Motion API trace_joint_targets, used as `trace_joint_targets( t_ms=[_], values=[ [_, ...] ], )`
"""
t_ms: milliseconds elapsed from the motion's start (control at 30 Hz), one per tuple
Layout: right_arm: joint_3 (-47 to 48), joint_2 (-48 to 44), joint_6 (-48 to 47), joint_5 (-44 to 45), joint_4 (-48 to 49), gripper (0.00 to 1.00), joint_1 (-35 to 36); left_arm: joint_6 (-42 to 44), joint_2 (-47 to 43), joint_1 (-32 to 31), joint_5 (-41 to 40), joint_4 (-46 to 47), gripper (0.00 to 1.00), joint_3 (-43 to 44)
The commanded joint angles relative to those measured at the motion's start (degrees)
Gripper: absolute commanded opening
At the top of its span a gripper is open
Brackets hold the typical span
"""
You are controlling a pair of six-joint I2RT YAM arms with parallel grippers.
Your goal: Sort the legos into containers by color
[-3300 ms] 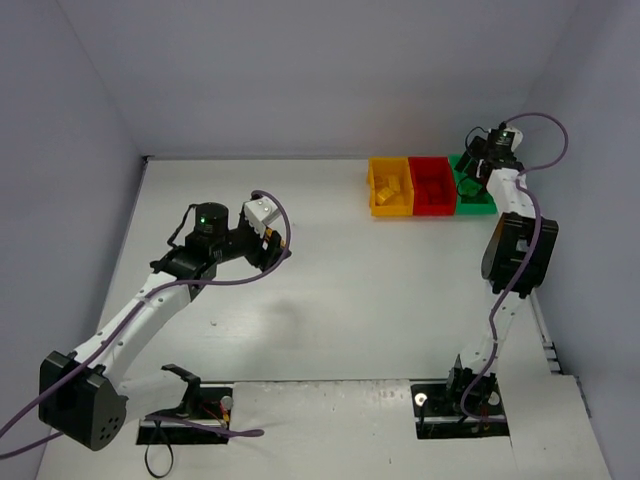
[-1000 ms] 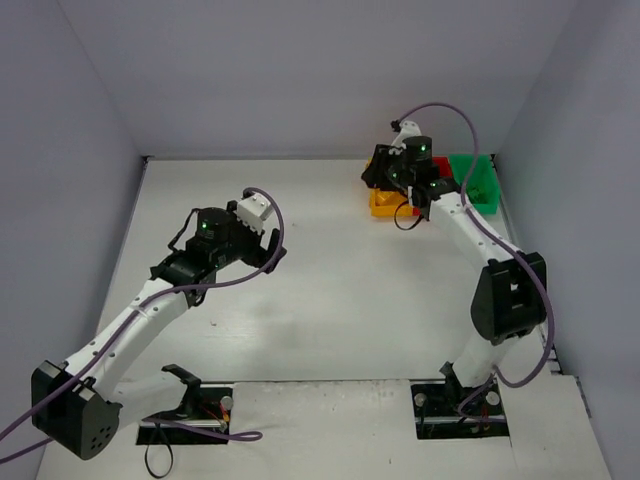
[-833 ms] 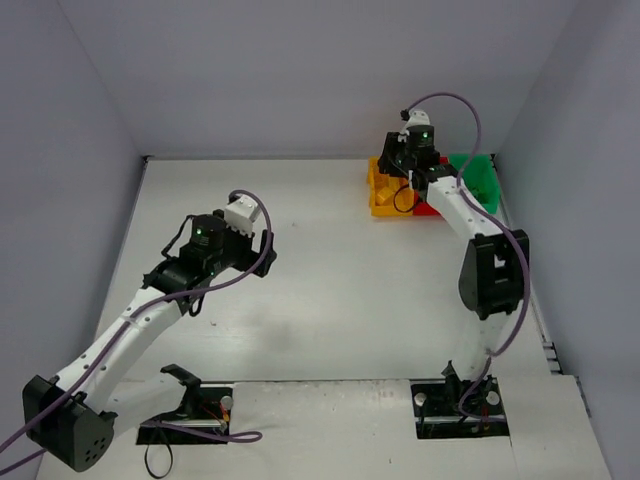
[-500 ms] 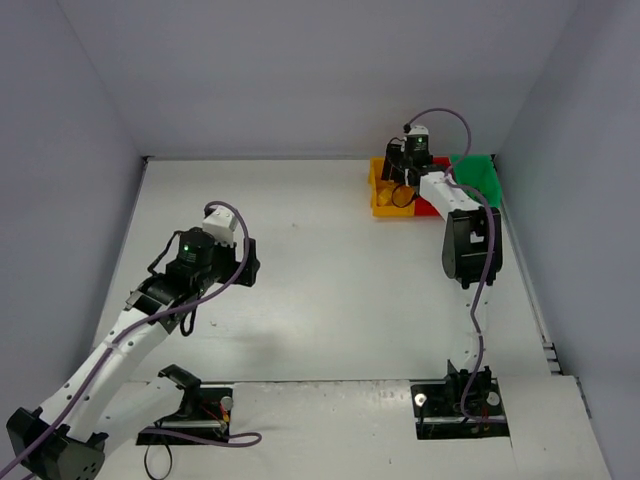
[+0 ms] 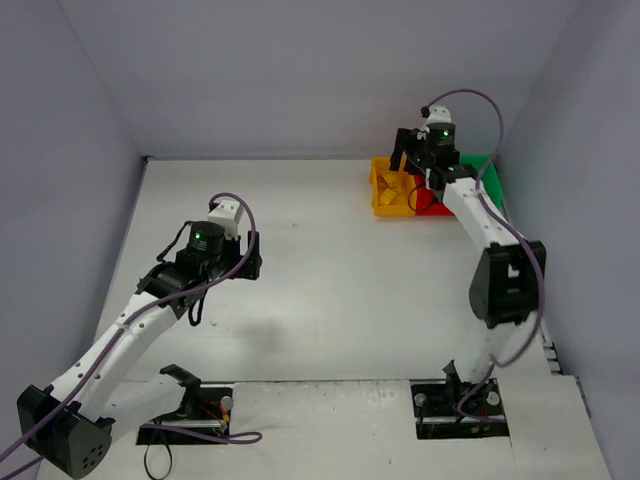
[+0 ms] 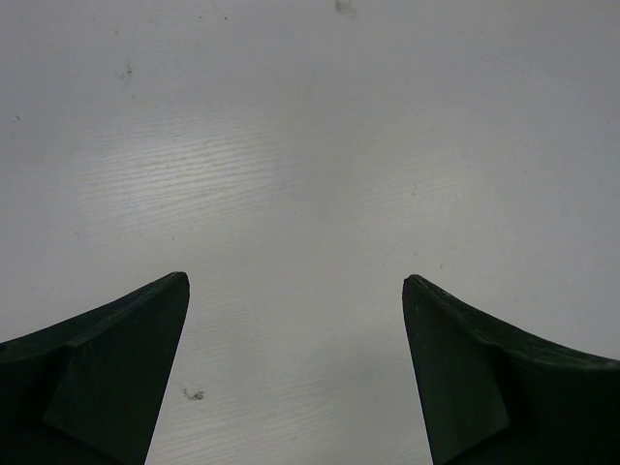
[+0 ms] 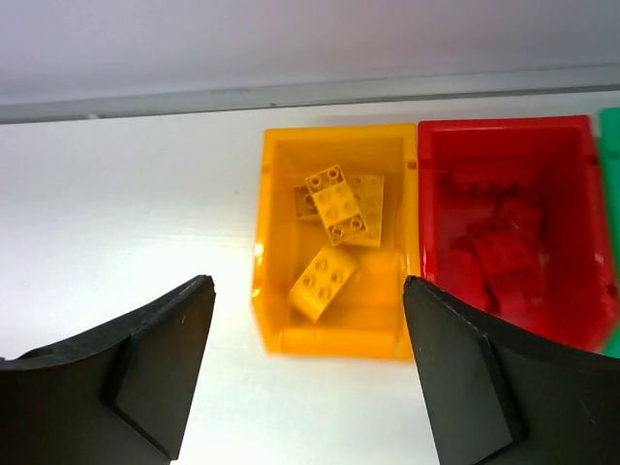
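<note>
**Hovering over the bins with nothing in hand: what can go sideways**

Risks first. The right gripper hangs wide open and empty above the yellow-orange bin. A careless descent could clip a wall and shove the whole row, because these bins look light and loose. They sit touching side by side near the far edge of the table. The left gripper is spread open too, over bare tabletop, holding nothing.

The legos I can see are sorted: yellow bricks in the yellow-orange bin, red bricks in the red bin. The green bin is mostly out of view, so I can't tell what's in it. A stray colour hiding there is probably the easy thing to miss.

Materials:
- The table is matte white, with faint grain and a few specks.
- The bins are glossy moulded plastic, rectangular, thin-walled and open-topped.
- The bricks are hard, shiny, studded blocks lying tilted in a jumble, so I'd guess they're slippery if pinched on a corner.
</note>
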Motion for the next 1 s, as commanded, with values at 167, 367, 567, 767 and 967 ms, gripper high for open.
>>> trace_joint_targets(
  t_ms=[167, 367, 567, 767, 967],
  values=[
    [-20.6, -33.4, 3.9, 1.0, 2.5, 1.0, 0.1, -0.1, 1.7, 0.7, -2.2, 1.7, 0.84, 11.2],
    [-34.2, -54.9, 3.1, 4.4, -0.8, 1.0, 0.1, 0.2, -2.1, 0.8, -6.8, 2.9, 0.84, 9.7],
    [-41.4, -67.0, 3.2, 9.9, -6.5, 1.0, 0.1, 0.1, -5.6, 0.9, -11.5, 4.8, 0.84, 6.7],
    [-45.4, -70.3, 4.2, 8.6, -7.6, 1.0, 0.1, -1.3, -8.7, 0.9, -15.0, 7.7, 0.84, 2.9],
    [-46.1, -69.9, 5.1, 9.8, -7.5, 1.0, 0.1, -1.5, -10.7, 1.0, -17.3, 9.3, 0.84, -0.4]
  ],
)
